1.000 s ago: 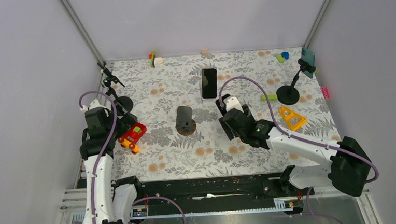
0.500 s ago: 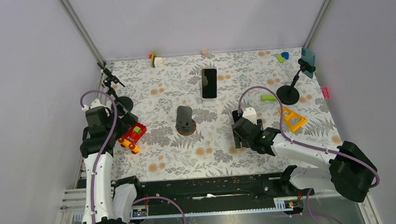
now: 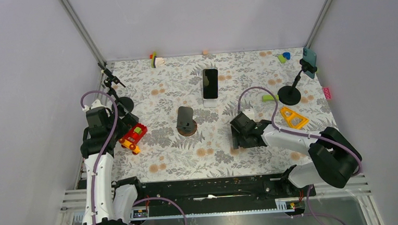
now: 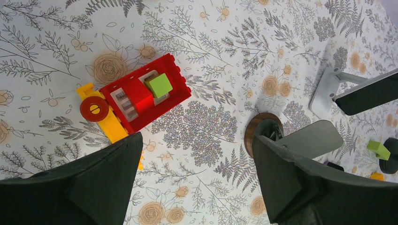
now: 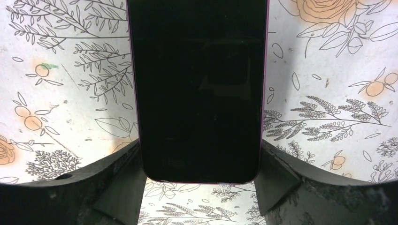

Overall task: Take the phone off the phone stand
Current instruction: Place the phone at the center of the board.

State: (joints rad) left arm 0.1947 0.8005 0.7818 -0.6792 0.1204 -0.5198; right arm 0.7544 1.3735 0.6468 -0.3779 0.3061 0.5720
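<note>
Right pincer clamps the dark phone over the floral counter (left pincer hangs, fingers spread wide apart).

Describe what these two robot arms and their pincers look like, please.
Both the left arm and right arm have white links joined by chunky black joints, each trailed by a looping purple cable. The fingers are matte black, broad and wedge-shaped.

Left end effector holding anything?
No, the left end effector is open, only the patterned table showing between its fingers.
</note>
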